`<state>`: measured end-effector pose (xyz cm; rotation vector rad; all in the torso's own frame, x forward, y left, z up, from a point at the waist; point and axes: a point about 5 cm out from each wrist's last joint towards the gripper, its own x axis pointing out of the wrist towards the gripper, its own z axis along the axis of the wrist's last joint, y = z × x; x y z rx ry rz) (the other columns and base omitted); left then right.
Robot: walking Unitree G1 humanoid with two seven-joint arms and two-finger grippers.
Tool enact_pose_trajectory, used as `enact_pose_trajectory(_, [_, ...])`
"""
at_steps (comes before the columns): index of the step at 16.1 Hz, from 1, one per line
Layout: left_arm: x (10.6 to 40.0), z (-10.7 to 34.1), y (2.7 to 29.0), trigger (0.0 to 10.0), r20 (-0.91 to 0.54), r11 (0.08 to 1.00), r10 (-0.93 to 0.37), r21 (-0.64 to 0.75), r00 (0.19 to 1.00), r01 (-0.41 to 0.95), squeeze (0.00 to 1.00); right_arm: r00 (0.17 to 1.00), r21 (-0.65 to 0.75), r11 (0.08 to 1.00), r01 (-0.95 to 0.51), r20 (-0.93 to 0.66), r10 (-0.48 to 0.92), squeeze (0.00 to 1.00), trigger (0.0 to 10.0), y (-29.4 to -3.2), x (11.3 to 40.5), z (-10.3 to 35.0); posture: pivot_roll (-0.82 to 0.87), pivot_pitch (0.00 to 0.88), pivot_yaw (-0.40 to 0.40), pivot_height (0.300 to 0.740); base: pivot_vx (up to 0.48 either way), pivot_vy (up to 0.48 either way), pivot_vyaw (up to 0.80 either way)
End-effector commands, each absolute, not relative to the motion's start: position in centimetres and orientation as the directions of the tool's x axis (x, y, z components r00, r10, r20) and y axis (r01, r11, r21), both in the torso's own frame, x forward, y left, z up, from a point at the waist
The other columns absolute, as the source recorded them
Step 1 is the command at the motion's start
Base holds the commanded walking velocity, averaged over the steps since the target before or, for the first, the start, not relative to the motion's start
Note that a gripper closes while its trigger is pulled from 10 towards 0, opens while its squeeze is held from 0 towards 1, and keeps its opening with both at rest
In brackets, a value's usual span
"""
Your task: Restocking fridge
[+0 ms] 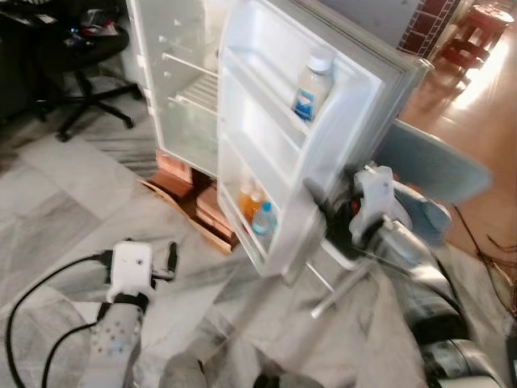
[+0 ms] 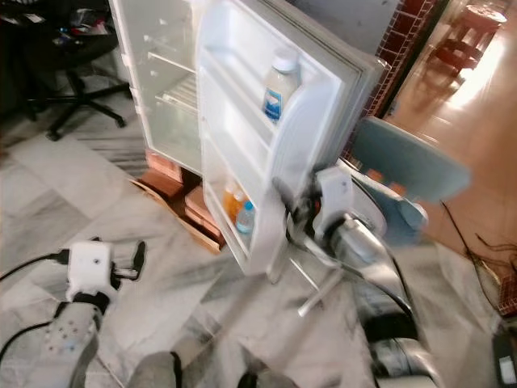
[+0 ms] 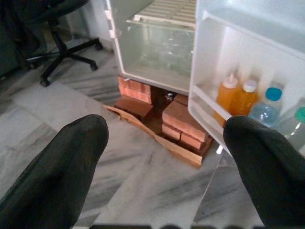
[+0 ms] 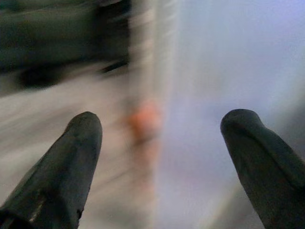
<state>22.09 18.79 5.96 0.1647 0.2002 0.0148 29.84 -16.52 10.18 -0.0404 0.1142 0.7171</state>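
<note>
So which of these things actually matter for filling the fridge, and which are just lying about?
Part of the job:
- white fridge with its door open
- clear water bottle with a blue label on the upper door shelf
- two orange juice bottles and a blue-capped water bottle on the lower door shelf
- right gripper, open, by the door edge

Just lying about:
- black office chair
- red bricks under the fridge
- blue-grey chair

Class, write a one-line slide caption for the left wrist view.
Open left end effector faces the fridge door, whose bottom shelf holds orange bottles and water bottles.
</note>
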Motion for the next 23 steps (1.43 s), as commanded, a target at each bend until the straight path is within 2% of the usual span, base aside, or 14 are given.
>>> enact_pose_trajectory(1, [22.0, 5.9, 18.8, 10.0, -0.204, 0.985, 0.035, 0.171, 0.978, 0.001, 0.00, 0.629, 0.048, 0.645, -0.763, -0.175, 0.757, 0.00, 10.0, -16.0, 28.8, 9.7, 0.21, 0.130, -0.118, 0.740, 0.000, 0.000, 0.00])
enact_pose_trajectory(2, [21.9, 5.8, 18.6, 10.0, -0.208, 0.985, 0.034, 0.171, 0.978, 0.002, 0.00, 0.569, 0.012, 0.600, -0.800, -0.304, 0.764, 0.00, 10.0, -17.2, 28.1, 8.3, 0.21, 0.127, -0.125, 0.740, 0.000, 0.000, 0.00])
enact_pose_trajectory(3, [22.0, 5.8, 18.4, 10.0, -0.210, 0.986, 0.030, 0.168, 0.977, 0.006, 0.00, 0.568, -0.004, 0.612, -0.791, -0.375, 0.733, 0.00, 10.0, -18.1, 28.3, 7.7, 0.21, 0.126, -0.129, 0.740, 0.000, 0.000, 0.00])
enact_pose_trajectory(7, [22.0, 5.6, 18.1, 10.0, -0.224, 0.986, 0.018, 0.167, 0.974, 0.020, 0.00, 0.780, -0.257, 0.789, -0.557, -0.487, 0.392, 0.00, 10.0, -22.4, 32.3, 8.8, 0.22, 0.117, -0.143, 0.740, 0.000, 0.000, 0.00])
enact_pose_trajectory(8, [22.0, 5.5, 18.2, 10.0, -0.226, 0.985, 0.019, 0.169, 0.974, 0.020, 0.00, 0.796, -0.293, 0.792, -0.536, -0.490, 0.356, 0.00, 10.0, -22.6, 33.0, 9.4, 0.22, 0.115, -0.146, 0.740, 0.000, 0.000, 0.00])
enact_pose_trajectory(11, [22.0, 5.5, 18.5, 10.0, -0.236, 0.984, 0.025, 0.177, 0.971, 0.018, 0.00, 0.764, -0.340, 0.721, -0.604, -0.504, 0.402, 0.00, 10.0, -22.6, 33.4, 10.4, 0.23, 0.111, -0.137, 0.740, 0.000, 0.000, 0.00])
enact_pose_trajectory(15, [22.3, 5.6, 18.2, 10.0, -0.235, 0.984, 0.012, 0.177, 0.972, 0.031, 0.00, 0.811, -0.276, 0.795, -0.540, -0.425, 0.402, 0.00, 10.0, -22.1, 33.7, 10.6, 0.22, 0.106, -0.105, 0.740, 0.000, 0.000, 0.00])
enact_pose_trajectory(16, [22.5, 5.6, 18.2, 10.0, -0.233, 0.983, 0.002, 0.178, 0.972, 0.040, 0.00, 0.880, -0.144, 0.879, -0.455, -0.224, 0.418, 0.00, 10.0, -21.1, 34.5, 12.5, 0.22, 0.106, -0.101, 0.740, 0.000, 0.000, 0.00])
enact_pose_trajectory(17, [22.5, 5.6, 18.2, 10.0, -0.234, 0.983, -0.001, 0.179, 0.972, 0.044, 0.00, 0.870, -0.011, 0.876, -0.482, -0.122, 0.478, 0.00, 10.0, -19.7, 34.4, 13.6, 0.21, 0.105, -0.098, 0.740, 0.000, 0.000, 0.00])
enact_pose_trajectory(18, [22.5, 5.6, 18.1, 10.0, -0.235, 0.983, -0.003, 0.179, 0.972, 0.047, 0.00, 0.831, 0.135, 0.823, -0.551, -0.001, 0.557, 0.00, 10.0, -17.8, 33.9, 14.8, 0.21, 0.105, -0.102, 0.740, 0.000, 0.000, 0.00])
enact_pose_trajectory(19, [22.6, 5.5, 18.0, 10.0, -0.235, 0.983, -0.006, 0.179, 0.972, 0.049, 0.00, 0.733, 0.296, 0.675, -0.675, 0.166, 0.660, 0.00, 10.0, -14.7, 32.4, 16.7, 0.21, 0.102, -0.106, 0.740, 0.000, 0.000, 0.00])
enact_pose_trajectory(20, [22.7, 5.5, 17.8, 10.0, -0.235, 0.983, -0.009, 0.176, 0.972, 0.052, 0.00, 0.587, 0.350, 0.492, -0.797, 0.260, 0.766, 0.00, 10.0, -11.9, 30.2, 17.7, 0.21, 0.100, -0.110, 0.740, 0.000, 0.000, 0.00])
enact_pose_trajectory(22, [22.6, 5.5, 17.7, 10.0, -0.233, 0.983, -0.010, 0.173, 0.972, 0.052, 0.00, 0.450, 0.372, 0.328, -0.868, 0.312, 0.837, 0.00, 10.0, -10.1, 28.0, 18.2, 0.21, 0.100, -0.117, 0.740, 0.000, 0.000, 0.00])
enact_pose_trajectory(23, [22.5, 5.4, 17.7, 10.0, -0.236, 0.984, -0.008, 0.169, 0.972, 0.049, 0.00, 0.391, 0.353, 0.286, -0.891, 0.273, 0.879, 0.00, 10.0, -9.5, 26.9, 17.3, 0.21, 0.101, -0.120, 0.740, 0.000, 0.000, 0.00])
